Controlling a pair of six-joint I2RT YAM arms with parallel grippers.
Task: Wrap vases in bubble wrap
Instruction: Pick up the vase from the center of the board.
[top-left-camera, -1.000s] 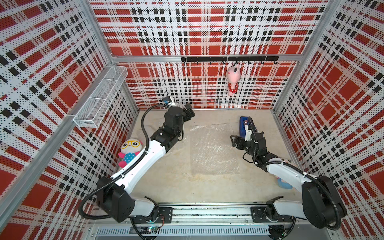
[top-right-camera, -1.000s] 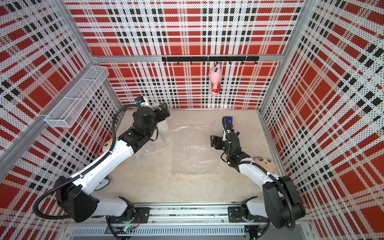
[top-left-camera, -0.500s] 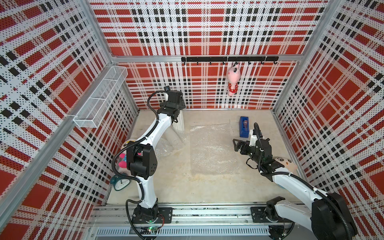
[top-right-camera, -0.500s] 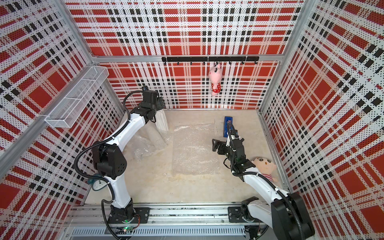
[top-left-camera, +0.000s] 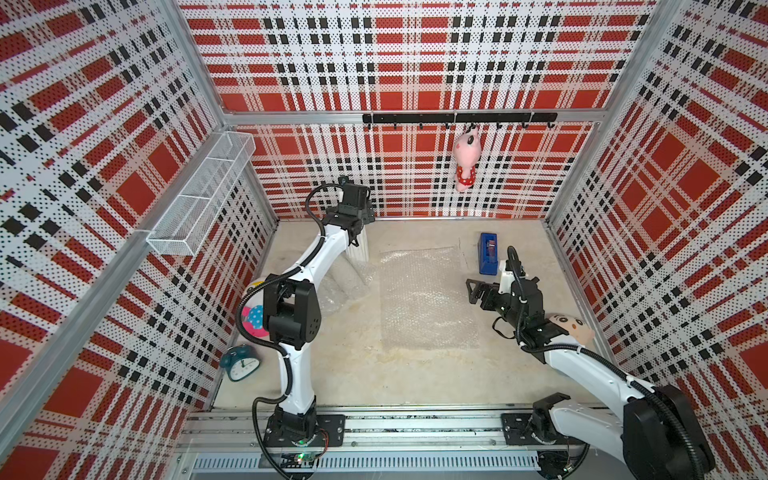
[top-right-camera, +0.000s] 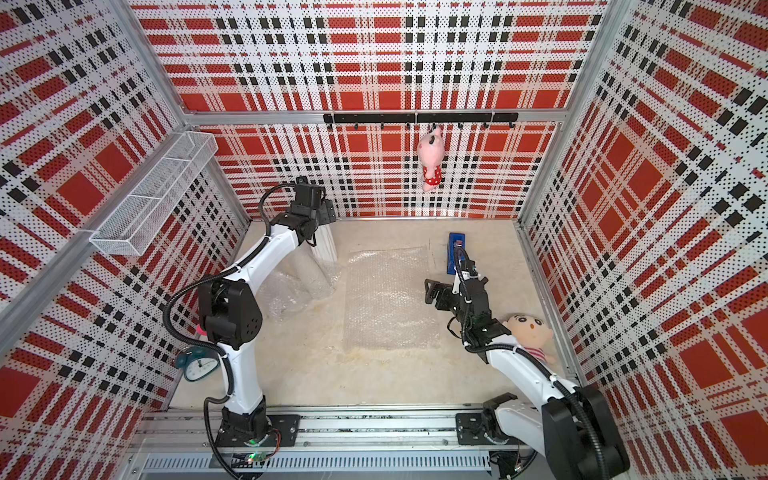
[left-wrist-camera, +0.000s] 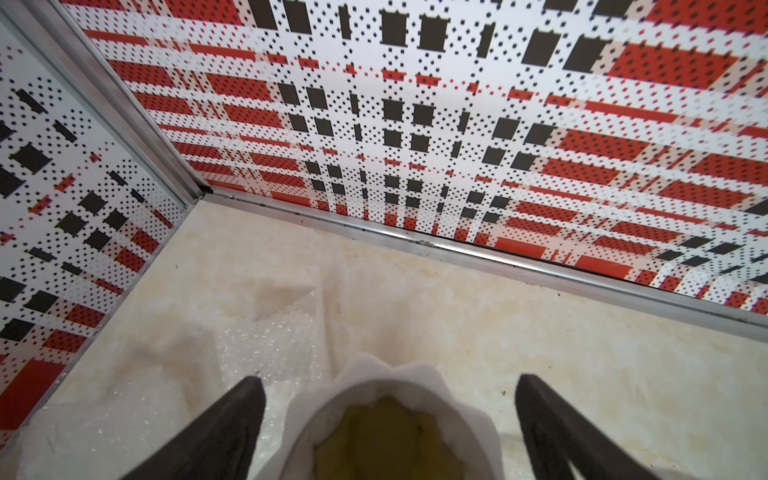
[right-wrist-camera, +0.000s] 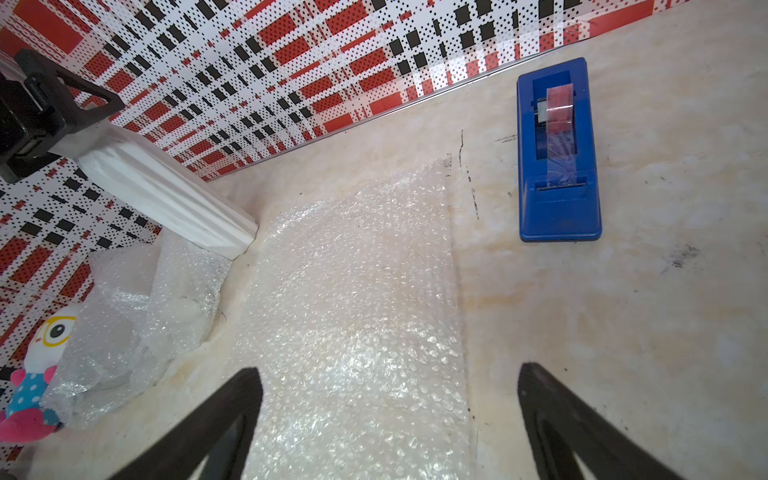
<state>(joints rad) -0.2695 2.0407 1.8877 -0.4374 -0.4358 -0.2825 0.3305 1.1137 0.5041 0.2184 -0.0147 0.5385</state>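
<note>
The left claw (left-wrist-camera: 386, 380), wide and empty, straddles the tall white ribbed ceramic vase (left-wrist-camera: 386, 436) at eleven o'clock, likely to carry it onto the flat clear bubble wrap sheet (top-left-camera: 424, 297) at centre. The right claw (right-wrist-camera: 388, 370), wide too, hovers at three o'clock. The white wire wall basket (top-left-camera: 199, 203) looks empty; the blue tape dispenser (right-wrist-camera: 559, 153) holds tape.

Bright, even light (edges warped)
</note>
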